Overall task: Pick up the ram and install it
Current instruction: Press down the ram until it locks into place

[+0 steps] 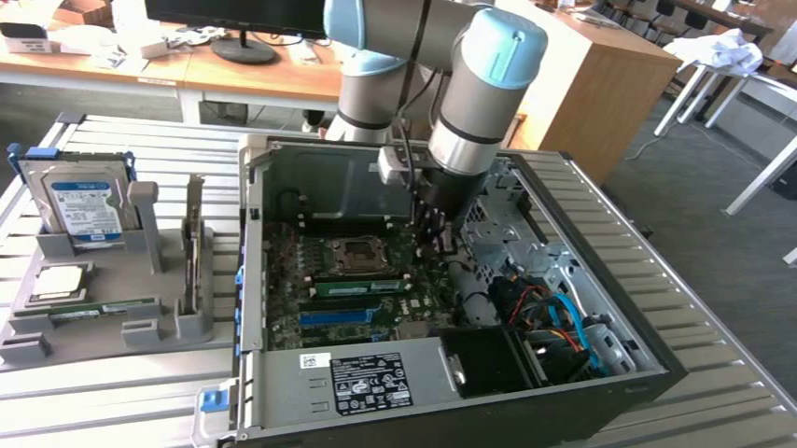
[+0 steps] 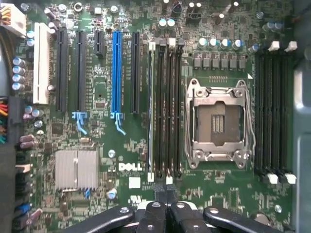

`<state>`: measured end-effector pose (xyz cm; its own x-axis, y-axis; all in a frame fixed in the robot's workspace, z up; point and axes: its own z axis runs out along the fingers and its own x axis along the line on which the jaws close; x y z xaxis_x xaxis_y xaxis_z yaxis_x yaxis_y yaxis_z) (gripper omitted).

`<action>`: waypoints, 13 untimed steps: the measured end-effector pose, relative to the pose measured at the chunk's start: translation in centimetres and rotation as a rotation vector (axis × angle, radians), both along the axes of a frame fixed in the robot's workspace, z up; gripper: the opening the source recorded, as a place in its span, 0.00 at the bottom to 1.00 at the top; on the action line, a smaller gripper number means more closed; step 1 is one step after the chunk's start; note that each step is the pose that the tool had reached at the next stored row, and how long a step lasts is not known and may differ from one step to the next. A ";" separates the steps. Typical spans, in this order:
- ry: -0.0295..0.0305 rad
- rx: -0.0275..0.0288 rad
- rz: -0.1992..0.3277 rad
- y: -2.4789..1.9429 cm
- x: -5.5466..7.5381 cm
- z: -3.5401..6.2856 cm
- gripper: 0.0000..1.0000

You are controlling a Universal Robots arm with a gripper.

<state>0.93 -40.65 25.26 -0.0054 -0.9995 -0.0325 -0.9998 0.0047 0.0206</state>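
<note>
nearest me in the exterior view, the open computer case (image 1: 598, 373) lies on a slatted metal table (image 1: 734, 392). inside it i count one motherboard (image 2: 97, 97) with one empty processor socket (image 2: 218, 124) and one blue expansion slot (image 2: 116, 73). the ram (image 1: 358, 285) sits in the bank of four slots just beside the socket, seen edge-on in the wrist view (image 2: 151, 111). the gripper (image 2: 167, 216) hangs over that bank's end, its fingers (image 2: 155, 218) drawn together with nothing between them. to the exterior view's left, one grey holder (image 1: 162, 327) carries one hard drive (image 1: 85, 207), one processor chip (image 1: 56, 280) and a second green stick (image 1: 106, 306). beyond stand wooden desks (image 1: 249, 70) and one monitor (image 1: 237, 14).
</note>
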 end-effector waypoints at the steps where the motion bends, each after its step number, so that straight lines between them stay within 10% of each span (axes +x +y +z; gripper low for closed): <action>1: 0.0000 0.0005 0.000 0.00 0.2 0.12 0.10; 13: 0.0001 0.0029 0.000 0.00 2.0 1.63 0.10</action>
